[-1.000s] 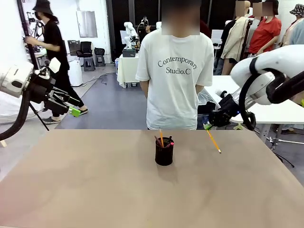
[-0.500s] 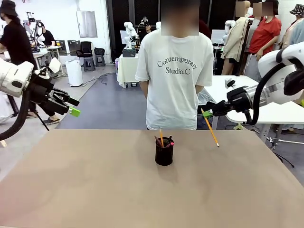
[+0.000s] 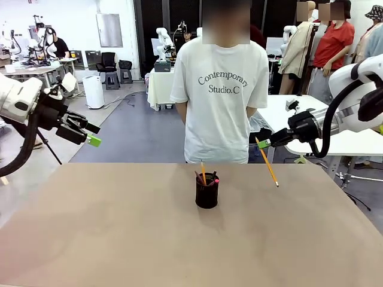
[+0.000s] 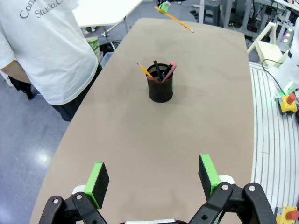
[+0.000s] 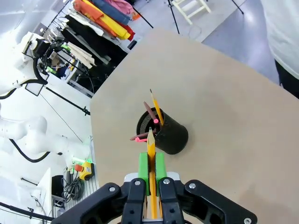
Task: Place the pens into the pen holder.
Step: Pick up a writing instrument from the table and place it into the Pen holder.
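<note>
The right gripper is pinching a yellow pencil in the air over the table's far right, well apart from the holder that is standing mid-table with several pens and pencils in it, while the left gripper is hanging wide-jawed beyond the left edge.

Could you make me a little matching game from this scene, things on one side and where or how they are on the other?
Things:
1. pen holder
2. yellow pencil
3. left gripper
4. right gripper

States:
A. open, holding nothing
B. standing on the table with pens in it
C. shut on a pencil
D. held slanting in the air, above the table

Pairs: 1-B, 2-D, 3-A, 4-C
</note>
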